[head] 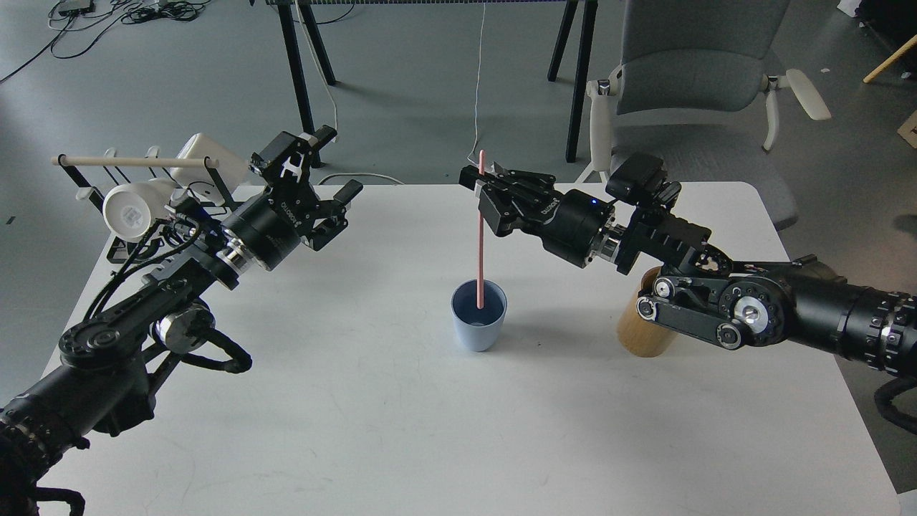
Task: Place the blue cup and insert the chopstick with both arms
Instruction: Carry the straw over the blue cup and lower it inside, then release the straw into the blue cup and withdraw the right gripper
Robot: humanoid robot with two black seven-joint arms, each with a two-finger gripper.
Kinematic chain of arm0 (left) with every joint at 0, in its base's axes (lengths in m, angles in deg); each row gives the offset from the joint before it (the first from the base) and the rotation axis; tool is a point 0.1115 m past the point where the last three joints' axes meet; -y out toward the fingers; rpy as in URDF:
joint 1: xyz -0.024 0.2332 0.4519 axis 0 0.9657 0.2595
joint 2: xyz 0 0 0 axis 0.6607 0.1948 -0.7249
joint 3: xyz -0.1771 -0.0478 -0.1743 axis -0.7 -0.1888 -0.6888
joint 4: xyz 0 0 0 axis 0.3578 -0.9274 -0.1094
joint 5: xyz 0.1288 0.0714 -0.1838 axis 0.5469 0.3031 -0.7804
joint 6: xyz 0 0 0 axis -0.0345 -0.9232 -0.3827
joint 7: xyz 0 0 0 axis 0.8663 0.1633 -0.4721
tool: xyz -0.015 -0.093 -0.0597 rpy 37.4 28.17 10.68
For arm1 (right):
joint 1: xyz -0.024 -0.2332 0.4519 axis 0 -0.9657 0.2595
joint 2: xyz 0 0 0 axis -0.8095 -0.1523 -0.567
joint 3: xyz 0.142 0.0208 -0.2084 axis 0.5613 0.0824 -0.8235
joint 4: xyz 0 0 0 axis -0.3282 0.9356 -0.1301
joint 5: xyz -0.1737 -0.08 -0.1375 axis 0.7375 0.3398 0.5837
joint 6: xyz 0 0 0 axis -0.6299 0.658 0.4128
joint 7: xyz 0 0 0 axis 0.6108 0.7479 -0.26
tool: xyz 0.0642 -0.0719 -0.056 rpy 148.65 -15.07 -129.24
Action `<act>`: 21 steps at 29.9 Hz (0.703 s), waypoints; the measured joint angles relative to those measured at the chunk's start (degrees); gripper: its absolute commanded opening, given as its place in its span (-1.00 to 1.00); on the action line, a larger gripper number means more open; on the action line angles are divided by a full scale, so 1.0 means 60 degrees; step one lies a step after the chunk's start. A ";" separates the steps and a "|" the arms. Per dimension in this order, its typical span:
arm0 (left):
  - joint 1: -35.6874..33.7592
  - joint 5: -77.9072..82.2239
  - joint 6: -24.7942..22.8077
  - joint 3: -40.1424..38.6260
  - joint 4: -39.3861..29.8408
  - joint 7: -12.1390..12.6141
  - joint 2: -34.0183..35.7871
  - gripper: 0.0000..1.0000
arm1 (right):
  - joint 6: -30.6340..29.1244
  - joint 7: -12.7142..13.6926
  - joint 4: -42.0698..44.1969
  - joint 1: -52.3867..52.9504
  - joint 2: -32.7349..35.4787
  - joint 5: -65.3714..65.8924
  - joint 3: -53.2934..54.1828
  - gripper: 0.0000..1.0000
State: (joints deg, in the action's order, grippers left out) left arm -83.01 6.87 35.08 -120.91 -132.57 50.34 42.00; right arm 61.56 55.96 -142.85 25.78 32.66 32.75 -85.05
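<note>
The blue cup [478, 322] stands upright on the white table [358, 430], near the middle, between my two arms. The pink chopstick [481, 229] stands almost straight up, and its bottom end is already down inside the cup. My right claw [481, 188] is pinched tight on the chopstick near its top end, with just a little bit of pink poking out above my fingers.

My left claw [326, 183] is up in the air, well away from the cup, with its two fingers spread apart and nothing between them. Behind it is a black wire rack [143, 172] with white mugs [132, 211] on it. A tan bamboo cup [641, 333] sits on the table under my right arm.

I think the job is nearly done. The cup is in its place, and the stick is in it. The step in hand is to let go of the stick well.

To do that, I should first bring the stick down until its tip rests on the bottom of the cup. I cannot see if it touches the bottom yet. Then I should spread my right fingers slowly, so the stick does not jump. It will tip over and lean on the rim. The cup is light, so a hard push could knock it over. After I let go, I should pull my claw up and back, and not bump the stick or the bamboo cup.
</note>
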 measured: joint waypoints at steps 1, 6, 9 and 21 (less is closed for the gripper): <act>0.0000 0.0000 0.0000 0.0000 0.0000 0.0000 0.0000 0.93 | 0.0000 0.0000 0.0030 -0.0020 -0.0060 0.0000 -0.0006 -0.99; 0.0000 0.0000 0.0000 0.0000 0.0000 0.0000 0.0002 0.93 | 0.0000 0.0000 0.0405 -0.0061 -0.0375 0.0000 -0.0316 -0.98; 0.0000 0.0000 0.0000 0.0000 0.0001 0.0000 0.0010 0.93 | 0.0000 0.0000 0.0576 -0.0066 -0.0480 0.0000 -0.0443 -0.95; 0.0000 0.0000 0.0000 -0.0015 0.0015 0.0000 0.0042 0.93 | 0.0000 0.0000 0.0662 -0.0092 -0.0628 0.0004 -0.0490 -0.19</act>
State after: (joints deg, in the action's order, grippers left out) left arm -83.01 6.87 35.08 -120.99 -132.48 50.34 42.25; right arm 61.56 55.96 -138.88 25.22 28.89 32.77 -87.99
